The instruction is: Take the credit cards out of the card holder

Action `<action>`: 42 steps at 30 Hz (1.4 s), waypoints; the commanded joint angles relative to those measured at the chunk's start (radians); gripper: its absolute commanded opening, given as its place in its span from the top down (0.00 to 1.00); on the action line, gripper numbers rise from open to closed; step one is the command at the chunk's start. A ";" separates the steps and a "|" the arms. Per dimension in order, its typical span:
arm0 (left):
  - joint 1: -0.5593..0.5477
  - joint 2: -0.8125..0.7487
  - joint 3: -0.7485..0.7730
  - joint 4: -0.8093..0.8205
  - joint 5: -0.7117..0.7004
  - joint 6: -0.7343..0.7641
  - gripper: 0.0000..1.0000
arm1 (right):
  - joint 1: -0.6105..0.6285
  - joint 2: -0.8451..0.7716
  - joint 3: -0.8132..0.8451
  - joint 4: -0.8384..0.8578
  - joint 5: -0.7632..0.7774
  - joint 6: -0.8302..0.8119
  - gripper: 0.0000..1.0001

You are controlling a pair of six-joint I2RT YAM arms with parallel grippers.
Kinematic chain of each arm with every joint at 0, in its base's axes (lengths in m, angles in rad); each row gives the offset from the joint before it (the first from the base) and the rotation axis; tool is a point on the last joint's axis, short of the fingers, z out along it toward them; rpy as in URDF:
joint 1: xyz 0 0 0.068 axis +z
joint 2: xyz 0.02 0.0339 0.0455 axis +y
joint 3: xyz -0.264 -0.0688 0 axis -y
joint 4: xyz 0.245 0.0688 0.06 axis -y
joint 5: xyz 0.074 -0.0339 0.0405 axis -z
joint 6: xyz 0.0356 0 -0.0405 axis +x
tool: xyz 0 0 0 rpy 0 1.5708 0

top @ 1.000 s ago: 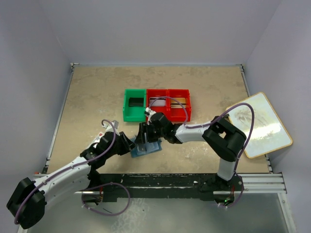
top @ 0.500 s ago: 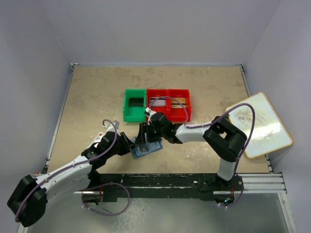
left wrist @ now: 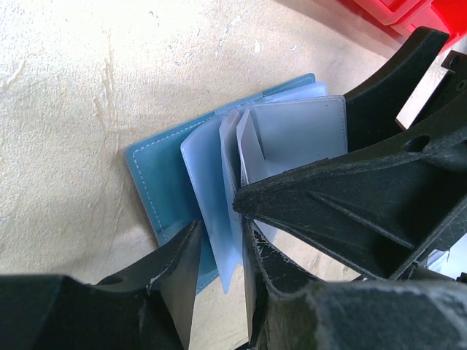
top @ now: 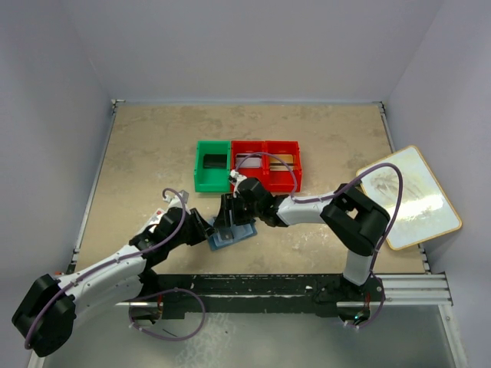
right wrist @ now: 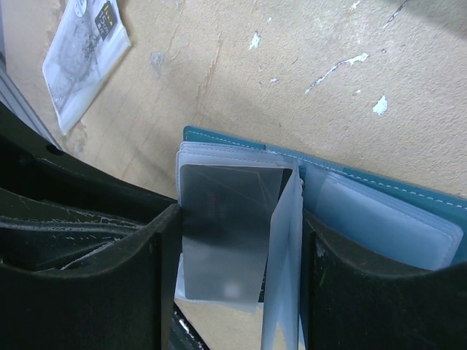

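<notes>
Holding still, left gripper (left wrist: 219, 235) pinches a clear plastic sleeve (left wrist: 211, 168) of the card holder (left wrist: 157, 182) on scuffed beige tabletop (left wrist: 73, 109); right gripper (right wrist: 239, 219) apparently clasps a silver-grey card (right wrist: 219, 244).

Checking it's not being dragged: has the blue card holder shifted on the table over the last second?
No. The card holder lies at the same spot and angle below the green bin as before, seen from the top camera.
</notes>
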 commanded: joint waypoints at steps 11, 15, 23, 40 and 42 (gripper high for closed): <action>-0.002 -0.061 0.026 0.017 0.028 0.032 0.69 | -0.046 -0.028 -0.076 0.143 -0.146 0.067 0.50; -0.002 -0.068 0.029 0.025 0.057 0.046 0.67 | -0.059 -0.024 -0.100 0.195 -0.176 0.089 0.50; -0.002 -0.050 0.033 -0.011 0.040 0.047 0.68 | -0.069 -0.020 -0.111 0.213 -0.189 0.100 0.49; -0.016 0.044 0.030 0.114 0.059 0.029 0.67 | -0.070 -0.022 -0.103 0.191 -0.183 0.085 0.49; -0.020 0.048 0.030 0.121 0.054 0.025 0.67 | -0.070 -0.022 -0.103 0.193 -0.188 0.085 0.49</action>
